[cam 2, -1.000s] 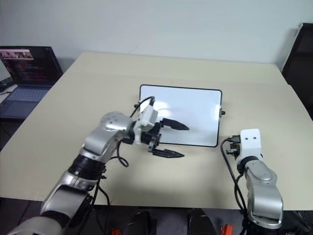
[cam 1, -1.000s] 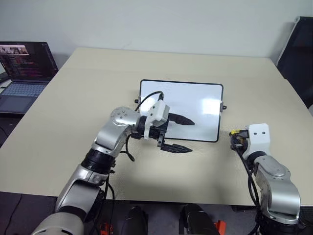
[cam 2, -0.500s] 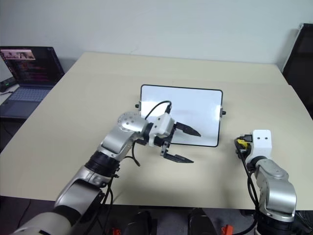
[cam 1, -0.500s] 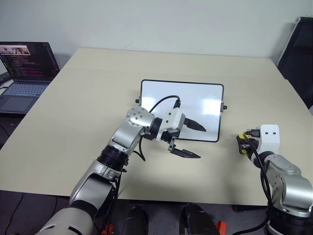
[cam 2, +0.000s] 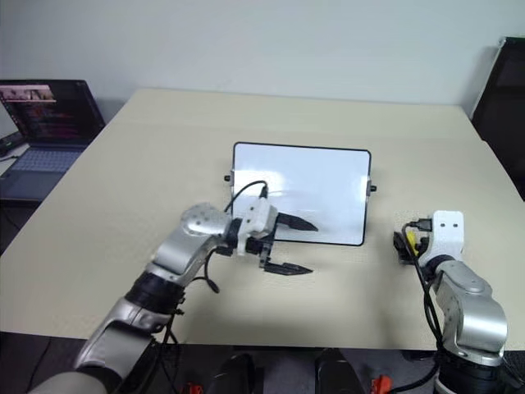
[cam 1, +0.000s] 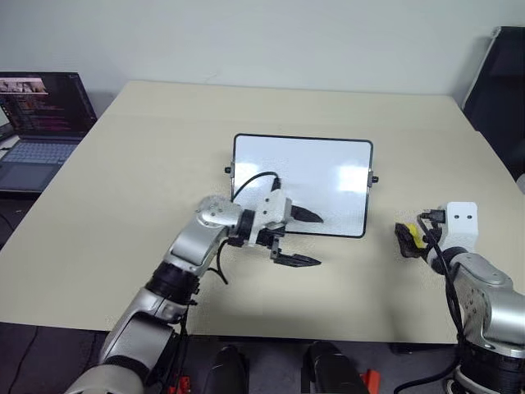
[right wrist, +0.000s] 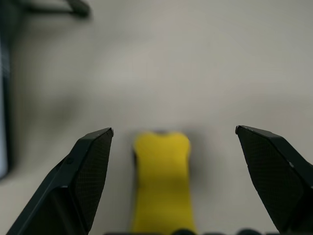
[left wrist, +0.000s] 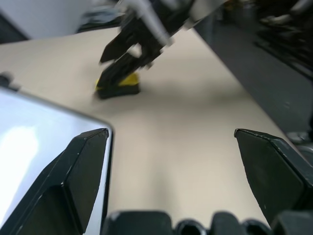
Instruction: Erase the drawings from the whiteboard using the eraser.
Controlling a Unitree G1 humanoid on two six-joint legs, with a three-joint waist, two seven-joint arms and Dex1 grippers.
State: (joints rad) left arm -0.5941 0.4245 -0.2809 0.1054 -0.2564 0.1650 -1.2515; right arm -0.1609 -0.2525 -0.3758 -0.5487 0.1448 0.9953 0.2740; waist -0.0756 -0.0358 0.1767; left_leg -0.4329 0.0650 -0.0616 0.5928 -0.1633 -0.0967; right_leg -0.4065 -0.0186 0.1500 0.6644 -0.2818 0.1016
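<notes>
Since a second ago the right gripper point(right wrist: 171, 147) has spread its fingers wide and let go of the eraser point(right wrist: 162, 178), which now lies on the beige surface point(cam 1: 123, 189) between the two black fingers without touching either; the left gripper point(cam 1: 305, 238) has sunk a little toward the near edge of the whiteboard. Nearest the robot, that left gripper hangs with its fingers apart and empty, pointing toward the robot's right, one finger point(cam 1: 308, 217) over the board's near rim and the other point(cam 1: 297, 260) over bare surface just in front of it. Off to the right, well apart from the board, the eraser is a small oblong block with a bright yellow top and a dark underside, its long axis running away from the robot, along the right gripper's own line. Beyond the left gripper, the whiteboard point(cam 1: 328, 164) lies flat, long side across the robot's view: glossy white, thin black frame, rounded corners, a small black knob point(cam 1: 375, 179) on each short side. No marks can be made out on its face. Far left, an open laptop point(cam 1: 37, 123) sits beside the surface, and a dark chair point(cam 1: 500, 90) stands at far right.
</notes>
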